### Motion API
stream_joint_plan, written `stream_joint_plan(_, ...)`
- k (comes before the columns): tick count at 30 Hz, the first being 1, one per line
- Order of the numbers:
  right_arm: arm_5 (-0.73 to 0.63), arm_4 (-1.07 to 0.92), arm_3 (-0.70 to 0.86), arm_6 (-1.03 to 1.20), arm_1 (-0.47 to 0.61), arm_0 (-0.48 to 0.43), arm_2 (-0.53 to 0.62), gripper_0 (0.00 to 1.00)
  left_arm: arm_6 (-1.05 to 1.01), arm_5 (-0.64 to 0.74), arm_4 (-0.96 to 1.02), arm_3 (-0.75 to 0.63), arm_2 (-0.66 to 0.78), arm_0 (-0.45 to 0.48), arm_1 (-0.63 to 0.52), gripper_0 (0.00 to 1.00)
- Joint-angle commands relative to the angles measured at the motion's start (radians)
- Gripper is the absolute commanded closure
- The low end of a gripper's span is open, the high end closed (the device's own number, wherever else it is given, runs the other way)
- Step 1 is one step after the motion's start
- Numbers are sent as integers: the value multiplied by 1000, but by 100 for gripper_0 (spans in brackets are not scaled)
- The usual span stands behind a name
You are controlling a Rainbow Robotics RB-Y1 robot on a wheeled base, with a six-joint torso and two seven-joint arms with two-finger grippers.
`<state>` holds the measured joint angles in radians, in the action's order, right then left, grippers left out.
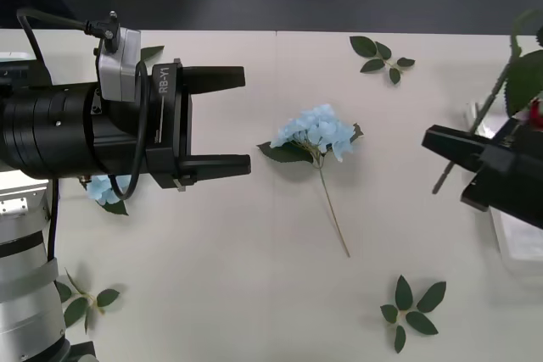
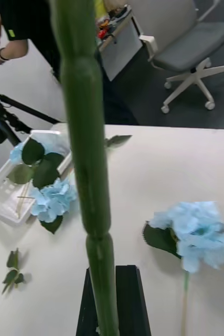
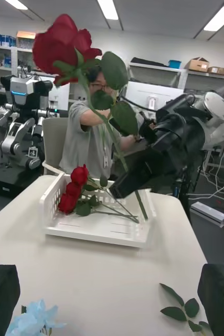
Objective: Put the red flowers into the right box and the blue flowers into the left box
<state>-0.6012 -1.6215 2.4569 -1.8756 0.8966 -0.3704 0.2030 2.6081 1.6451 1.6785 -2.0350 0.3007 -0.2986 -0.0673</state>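
Observation:
My right gripper (image 1: 443, 147) is shut on the green stem (image 2: 88, 157) of a red flower, whose bloom (image 3: 62, 44) is held high over the right box (image 3: 93, 230). Three red flowers (image 3: 72, 189) lie in that box. One blue flower (image 1: 316, 134) lies mid-table, between the two arms. My left gripper (image 1: 244, 120) hovers open and empty to the left of it. Another blue flower (image 2: 51, 199) rests at the edge of the left box (image 2: 0, 195), which holds more blue petals and leaves.
Green leaf sprigs lie at the far middle (image 1: 380, 57), near right (image 1: 411, 311) and near left (image 1: 85, 301) of the table. An office chair (image 2: 195, 52) stands beyond the far table edge.

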Motion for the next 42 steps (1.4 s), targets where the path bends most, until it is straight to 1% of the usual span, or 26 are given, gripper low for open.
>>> stream_joint_plan(1, -126, -6, -10, -5, -74, -31, 130, 100, 12, -1, 4, -31, 0, -17, -2, 0)
stream_joint_plan(4, -210, -6, -56, 0, -93, -33, 208, 100, 12, -1, 4, -31, 0, -17, -2, 0)
stream_joint_plan(7, -284, 2, -138, 0, -85, -28, 271, 100, 12, -1, 4, -31, 0, -17, -2, 0)
stream_joint_plan(10, -325, 34, -222, -5, -47, -21, 299, 100, 12, -1, 4, -31, 0, -17, -2, 0)
stream_joint_plan(11, -330, 45, -246, -5, -33, -19, 305, 100, 7, -7, 1, -27, 6, 15, 6, 0)
stream_joint_plan(12, -333, 52, -262, -5, -24, -18, 306, 100, 4, -7, 1, -27, 8, 16, 7, 0)
stream_joint_plan(15, -333, 88, -340, -2, 28, -15, 312, 100, -2, -71, 4, -56, 6, 45, 3, 0)
stream_joint_plan(16, -331, 112, -381, -4, 54, -12, 311, 100, -6, -114, 0, -88, 3, 65, -5, 0)
stream_joint_plan(18, -333, 141, -431, -5, 77, -5, 311, 100, -11, -148, -22, -131, 2, 95, -25, 0)
stream_joint_plan(23, -331, 177, -562, -7, 110, 22, 306, 100, -25, -211, -25, -206, 14, 174, -114, 0)
stream_joint_plan(26, -333, 219, -625, -8, 113, 41, 305, 100, -26, -215, -5, -226, 54, 208, -177, 0)
stream_joint_plan(28, -333, 247, -650, -2, 113, 48, 302, 100, -26, -215, 12, -232, 78, 225, -210, 0)
stream_joint_plan(32, -331, 319, -723, 3, 111, 74, 296, 100, -28, -214, 61, -237, 126, 273, -332, 0)
stream_joint_plan(37, -330, 339, -835, 0, 111, 102, 285, 100, -28, -214, 93, -237, 173, 320, -453, 0)
stream_joint_plan(42, -324, 410, -917, 3, 111, 137, 250, 100, -28, -212, 101, -237, 212, 358, -506, 0)
